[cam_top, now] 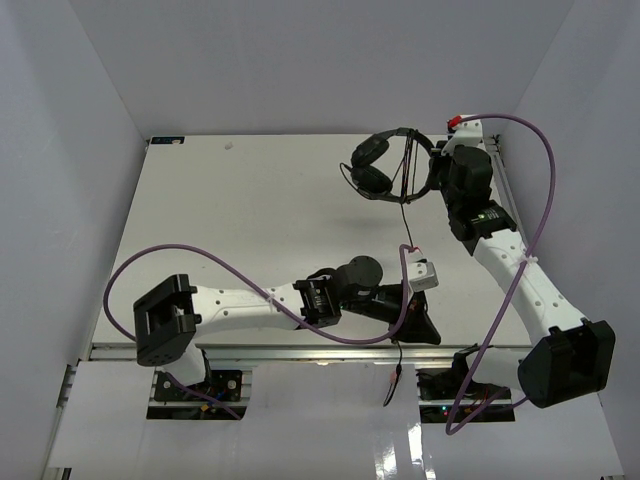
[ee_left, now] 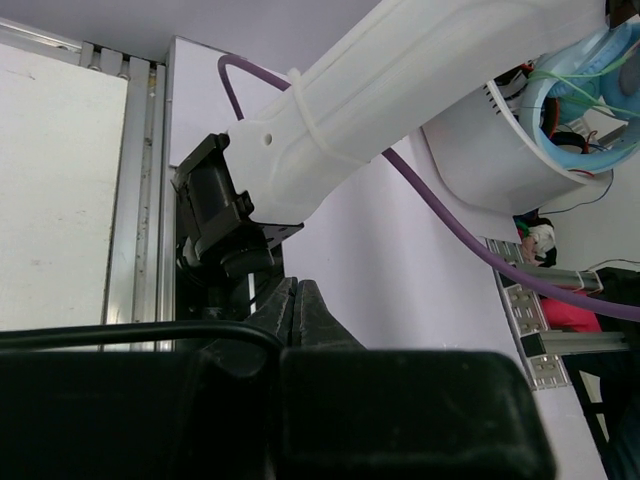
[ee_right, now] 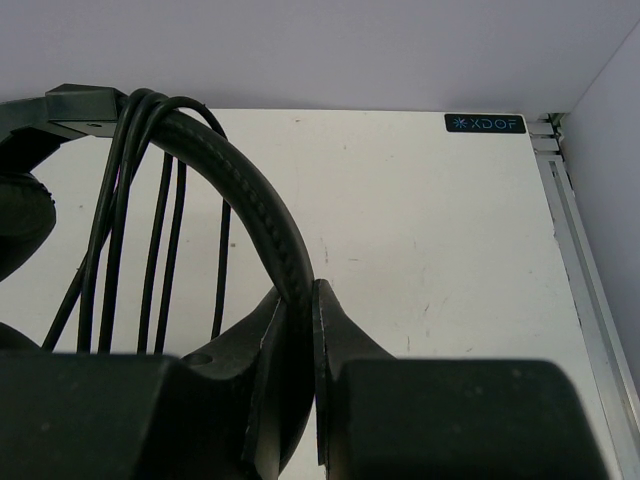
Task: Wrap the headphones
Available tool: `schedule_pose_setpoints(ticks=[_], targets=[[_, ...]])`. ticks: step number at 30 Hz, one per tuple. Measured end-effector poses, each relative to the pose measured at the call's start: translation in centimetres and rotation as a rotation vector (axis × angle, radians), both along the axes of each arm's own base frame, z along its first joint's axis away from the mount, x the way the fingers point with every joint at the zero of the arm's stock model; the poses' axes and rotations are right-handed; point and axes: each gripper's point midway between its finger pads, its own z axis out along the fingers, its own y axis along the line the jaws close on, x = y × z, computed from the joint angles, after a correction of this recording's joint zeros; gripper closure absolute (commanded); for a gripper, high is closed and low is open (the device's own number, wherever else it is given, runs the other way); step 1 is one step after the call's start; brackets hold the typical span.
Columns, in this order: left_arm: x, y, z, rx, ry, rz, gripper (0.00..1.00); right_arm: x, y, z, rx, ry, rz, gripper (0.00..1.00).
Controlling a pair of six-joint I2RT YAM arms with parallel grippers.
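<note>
Right, mid-wrap. My right fingers point(ee_right: 345, 340) are clamped on the headband point(ee_right: 255, 225) of the headphones point(cam_top: 385, 165), with several turns of cord point(ee_right: 160, 230) strung just to their left. My left fingers point(ee_left: 322, 318) are pressed together, apparently nipping the cord that feeds in from their left, though that view is cramped. Past them the plug point(cam_top: 392, 385) hangs free. Next, I judge, comes another loop over the headband, with the cord kept taut.

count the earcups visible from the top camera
2. Both are toward the far edge of the table, left of the right gripper: the farther earcup, and the nearer earcup just toward the arms. None seems hidden.
</note>
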Motion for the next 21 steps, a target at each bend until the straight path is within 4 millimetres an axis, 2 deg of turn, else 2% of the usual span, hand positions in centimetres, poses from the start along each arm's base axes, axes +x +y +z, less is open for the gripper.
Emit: schedule_pose_setpoints(ticks=[4,6,10,13,16,21], targets=[[-0.2,0.0,0.2,0.004,0.005,-0.007,0.93,-0.1,0.0,-0.4,-0.024,-0.001,0.006,0.92],[-0.2,0.0,0.9,0.008,-0.007,-0.005,0.93,-0.3,-0.3,-1.1,-0.054,-0.001,0.011,0.92],[0.4,0.9,3.6,0.016,-0.057,0.029,0.92,-1.0,-0.7,-3.0,-0.121,0.009,0.029,0.92],[1.0,2.4,7.0,-0.013,-0.104,0.077,0.92,-1.5,-0.6,-4.0,-0.157,0.014,0.056,0.92],[2.1,4.2,9.1,-0.009,-0.165,0.150,0.92,-2.1,0.2,-4.0,-0.175,-0.011,0.116,0.92],[3.8,6.2,11.0,0.024,-0.271,0.245,0.92,-2.6,1.6,-2.7,-0.220,-0.076,0.227,0.92]])
